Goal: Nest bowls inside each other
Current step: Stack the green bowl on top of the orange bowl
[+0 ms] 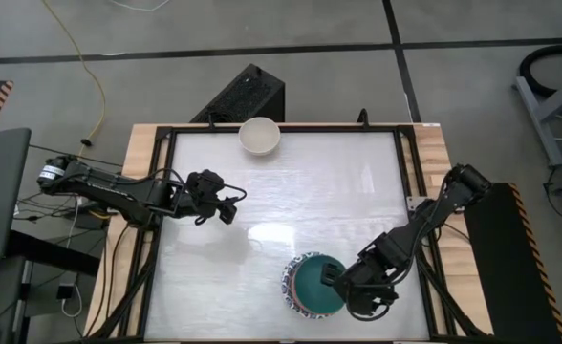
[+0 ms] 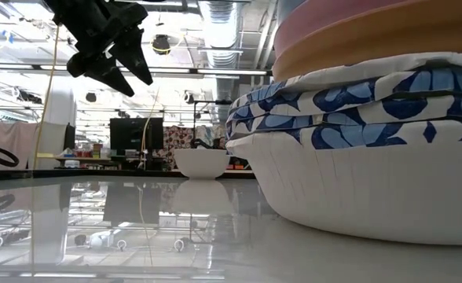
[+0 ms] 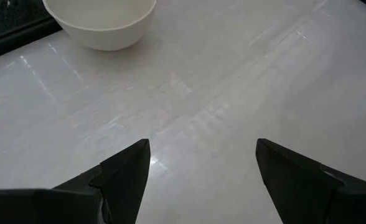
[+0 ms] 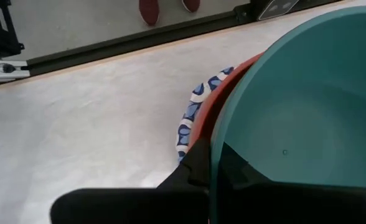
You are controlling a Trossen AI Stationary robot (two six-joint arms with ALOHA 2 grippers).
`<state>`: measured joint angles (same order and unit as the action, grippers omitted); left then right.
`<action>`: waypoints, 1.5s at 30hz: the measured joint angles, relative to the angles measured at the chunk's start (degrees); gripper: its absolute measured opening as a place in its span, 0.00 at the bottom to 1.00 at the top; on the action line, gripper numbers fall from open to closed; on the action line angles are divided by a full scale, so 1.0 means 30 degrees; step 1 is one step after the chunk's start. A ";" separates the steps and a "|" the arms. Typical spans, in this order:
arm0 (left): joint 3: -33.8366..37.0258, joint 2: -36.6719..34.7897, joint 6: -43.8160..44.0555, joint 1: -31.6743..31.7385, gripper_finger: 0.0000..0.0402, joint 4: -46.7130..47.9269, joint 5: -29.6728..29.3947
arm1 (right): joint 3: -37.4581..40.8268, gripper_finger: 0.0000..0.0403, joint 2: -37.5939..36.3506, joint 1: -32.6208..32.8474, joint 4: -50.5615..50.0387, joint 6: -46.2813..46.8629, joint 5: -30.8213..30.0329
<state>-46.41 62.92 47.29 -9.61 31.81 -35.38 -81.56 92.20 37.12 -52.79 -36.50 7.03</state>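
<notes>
A stack of bowls (image 1: 305,287) stands near the table's near edge. In the low view it shows a white bowl (image 2: 357,189) at the bottom, then blue-and-white patterned bowls (image 2: 349,102), an orange one (image 2: 372,43) and a pink one (image 2: 333,16). A dark green bowl (image 1: 317,283) lies over the stack, above a red rim (image 4: 223,93), and my right gripper (image 1: 336,277) is shut on it. A cream-white bowl (image 1: 259,136) stands alone on its base at the far edge. My left gripper (image 1: 228,208) hovers open above the table's left half, holding nothing. My right gripper pinches the dark green bowl's rim (image 4: 215,146) on its right side. One finger (image 4: 233,168) is inside the bowl and one (image 4: 195,165) outside. The fingers slant down from the table's right. The bowl sits mouth up over the stack; whether it rests in it I cannot tell.
The white tabletop (image 1: 291,191) between the cream-white bowl and the stack is free room. A dark frame (image 1: 162,191) and wooden borders (image 1: 434,153) edge the table. A black box (image 1: 248,96) stands on the floor beyond the far edge.
</notes>
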 joint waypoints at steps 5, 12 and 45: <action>0.0000 0.0000 0.0019 0.0005 0.70 0.0015 0.0000 | 0.0000 0.06 0.0000 -0.0007 -0.0002 0.0003 -0.0001; 0.0000 0.0000 0.0051 0.0003 0.70 0.0015 0.0008 | 0.0000 0.14 0.0000 -0.0001 0.0013 0.1661 -0.0137; 0.0000 0.0000 0.0038 0.0007 0.70 0.0000 -0.0581 | -0.1224 0.46 -0.0426 0.0142 -0.1080 0.6638 -0.1235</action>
<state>-46.41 62.92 47.40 -9.58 31.81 -37.12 -85.23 90.93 37.55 -56.03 -16.58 3.33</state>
